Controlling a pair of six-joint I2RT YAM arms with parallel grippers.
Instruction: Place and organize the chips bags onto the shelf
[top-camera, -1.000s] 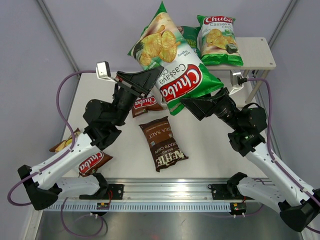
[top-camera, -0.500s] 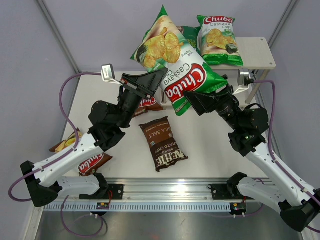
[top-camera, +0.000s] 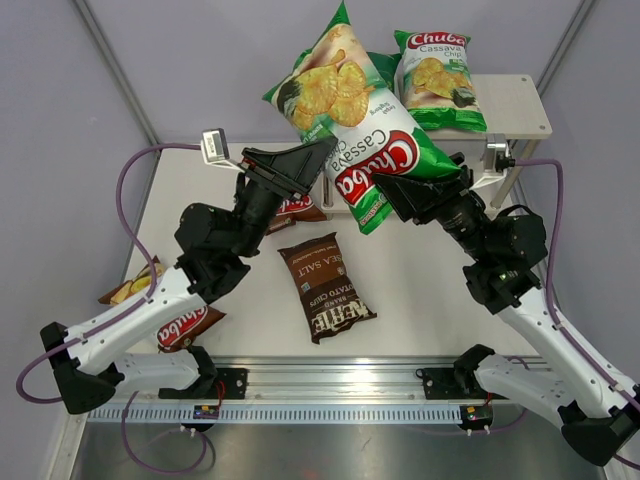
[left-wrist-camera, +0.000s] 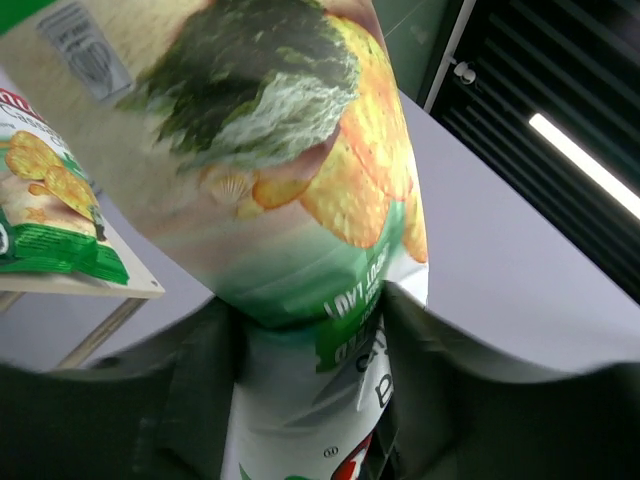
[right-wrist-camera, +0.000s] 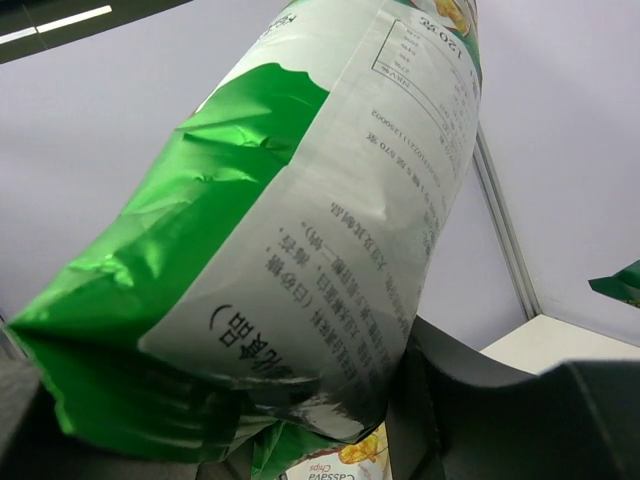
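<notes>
**The right tool (top-camera: 388, 192) grips one light green Chuba bag (top-camera: 362, 150) above the bench (top-camera: 430, 300) as the left tool lets go of it**

The bag hangs in the air, tilted, with its red logo facing the top camera. Its upper end points toward the back, close to the left end of the shelf (top-camera: 515, 105). The left tool is letting go of the bag's left edge. In the left wrist view the bag (left-wrist-camera: 290, 200) drops down between two dark fingers (left-wrist-camera: 200, 385). The right tool grasps the lower right end of the same bag. In the right wrist view the crinkled green foil and printed back panel (right-wrist-camera: 300, 250) sit wedged against a dark finger (right-wrist-camera: 470, 400).

A second light green Chuba bag (top-camera: 437, 80) stands upright on the shelf's top board. A dark green bag (top-camera: 384, 68) is just left of it (mostly hidden behind the lifted bag, so its exact resting place cannot be made out).

Three bags lie on the bench:
- The Kettle bag (top-camera: 325, 287) is near the middle, between the two arms.
- A brown-red Chuba bag (top-camera: 293, 208) is partly under the left arm.
- The other brown-red Chuba bag (top-camera: 185, 325) is at the near left, beside the left arm's lower link.
</notes>
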